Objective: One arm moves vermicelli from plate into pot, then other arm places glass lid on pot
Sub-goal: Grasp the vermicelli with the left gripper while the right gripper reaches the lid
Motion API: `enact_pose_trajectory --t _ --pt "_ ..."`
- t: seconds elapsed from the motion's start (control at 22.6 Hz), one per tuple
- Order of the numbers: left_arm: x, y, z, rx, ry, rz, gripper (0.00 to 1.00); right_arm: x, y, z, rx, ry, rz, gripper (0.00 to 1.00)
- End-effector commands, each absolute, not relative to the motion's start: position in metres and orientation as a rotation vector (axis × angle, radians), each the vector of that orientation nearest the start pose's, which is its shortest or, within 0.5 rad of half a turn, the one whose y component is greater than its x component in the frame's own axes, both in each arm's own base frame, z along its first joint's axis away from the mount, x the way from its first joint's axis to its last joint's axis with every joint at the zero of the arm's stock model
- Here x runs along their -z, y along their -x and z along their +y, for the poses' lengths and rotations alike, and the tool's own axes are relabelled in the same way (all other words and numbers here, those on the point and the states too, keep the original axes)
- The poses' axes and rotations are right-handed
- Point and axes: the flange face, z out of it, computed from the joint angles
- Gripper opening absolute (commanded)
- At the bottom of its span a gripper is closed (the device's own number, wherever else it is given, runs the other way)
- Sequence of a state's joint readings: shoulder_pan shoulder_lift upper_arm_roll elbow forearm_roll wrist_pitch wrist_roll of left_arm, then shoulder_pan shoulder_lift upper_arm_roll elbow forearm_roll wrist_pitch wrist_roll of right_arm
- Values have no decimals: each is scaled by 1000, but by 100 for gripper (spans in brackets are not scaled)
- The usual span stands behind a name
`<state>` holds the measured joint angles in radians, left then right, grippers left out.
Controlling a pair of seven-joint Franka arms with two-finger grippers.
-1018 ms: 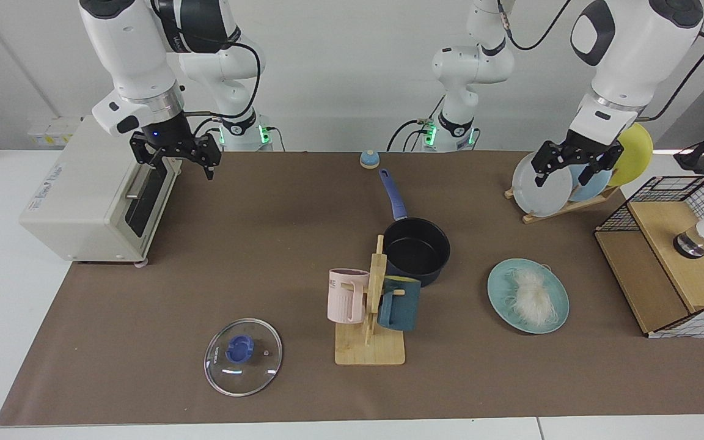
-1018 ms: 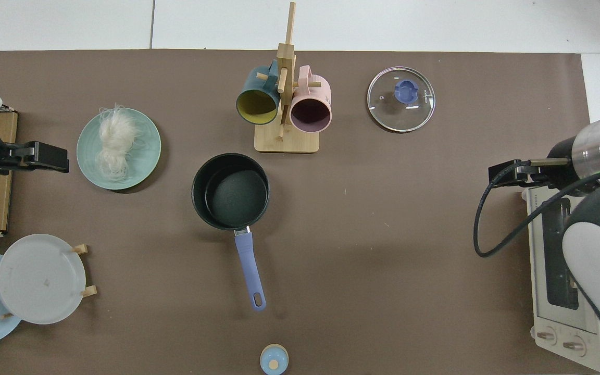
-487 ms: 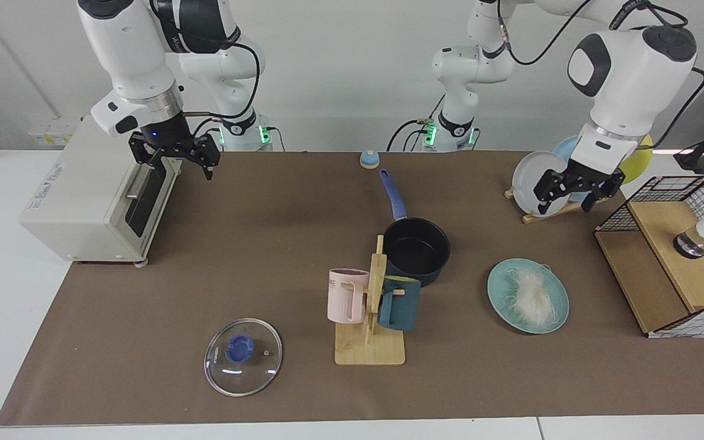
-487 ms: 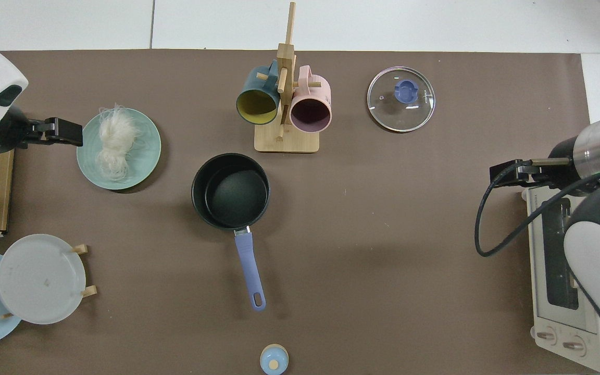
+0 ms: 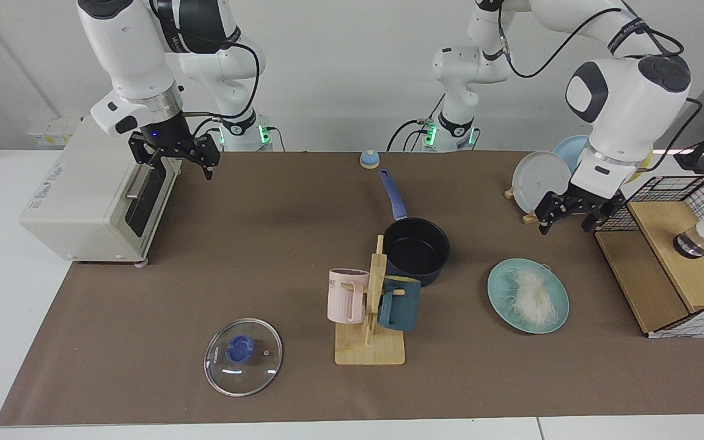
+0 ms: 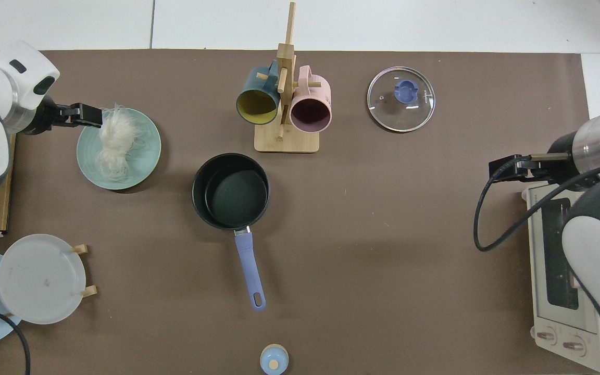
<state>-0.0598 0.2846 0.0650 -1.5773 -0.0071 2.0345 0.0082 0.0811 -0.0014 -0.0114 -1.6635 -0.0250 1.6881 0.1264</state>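
The vermicelli [image 5: 532, 296] [image 6: 115, 143] lies as a whitish clump on the teal plate [image 5: 502, 287] [image 6: 144, 156]. My left gripper [image 5: 564, 225] [image 6: 91, 113] is open and empty; it hovers above the plate's far edge, just short of the noodles. The black pot [image 5: 416, 247] [image 6: 232, 192] with its blue handle stands mid-table with nothing in it. The glass lid [image 5: 243, 357] [image 6: 400, 99] lies flat, blue knob up, near the front edge. My right gripper [image 5: 173, 162] [image 6: 503, 169] waits open in front of the toaster oven.
A wooden mug rack [image 5: 369, 342] [image 6: 284, 140] holding a pink and a dark teal mug stands close in front of the pot. A toaster oven [image 5: 83, 195] [image 6: 565, 271], a rack of plates [image 5: 541, 180] [image 6: 39, 278], a wire basket [image 5: 676, 256] and a small blue bell [image 5: 369, 159] ring the mat.
My left gripper has come down and moved from the plate rack toward the teal plate, reaching its edge. The right arm has barely moved.
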Motion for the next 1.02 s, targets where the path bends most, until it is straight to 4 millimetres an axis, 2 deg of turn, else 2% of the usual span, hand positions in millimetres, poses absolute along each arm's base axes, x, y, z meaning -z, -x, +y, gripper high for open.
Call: enact_pose_trajectory --t 0.0,0.09,0.18,0.27,0.35,0.44,0.62,0.8,0.89,0.97 --pt "-454 -688 -1 300 3114 31 100 -581 -618 40 67 3152 51 100" --pt "-437 -694 -4 324 3110 34 100 -577 -646 45 100 3144 54 99" --pt "-422 -698 -4 307 3106 41 100 -564 -671 51 102 3130 54 99" --pt "-409 -700 -5 286 3106 38 100 -546 -694 57 115 3123 48 99" --pt "-396 -703 -7 293 3107 36 100 -516 -717 59 109 3125 48 99" --pt "-378 -704 -7 274 3106 48 100 -497 -736 58 149 3120 51 99" --pt "-360 -699 -7 219 3113 44 100 -451 -758 60 190 3119 53 99" --pt "-345 -692 -10 175 3128 26 100 -395 -776 67 240 3114 44 99" --pt "-341 -690 -11 163 3130 24 100 -373 -783 69 269 3111 41 99" --pt "-334 -687 -11 160 3129 26 100 -359 -788 77 289 3104 31 99"
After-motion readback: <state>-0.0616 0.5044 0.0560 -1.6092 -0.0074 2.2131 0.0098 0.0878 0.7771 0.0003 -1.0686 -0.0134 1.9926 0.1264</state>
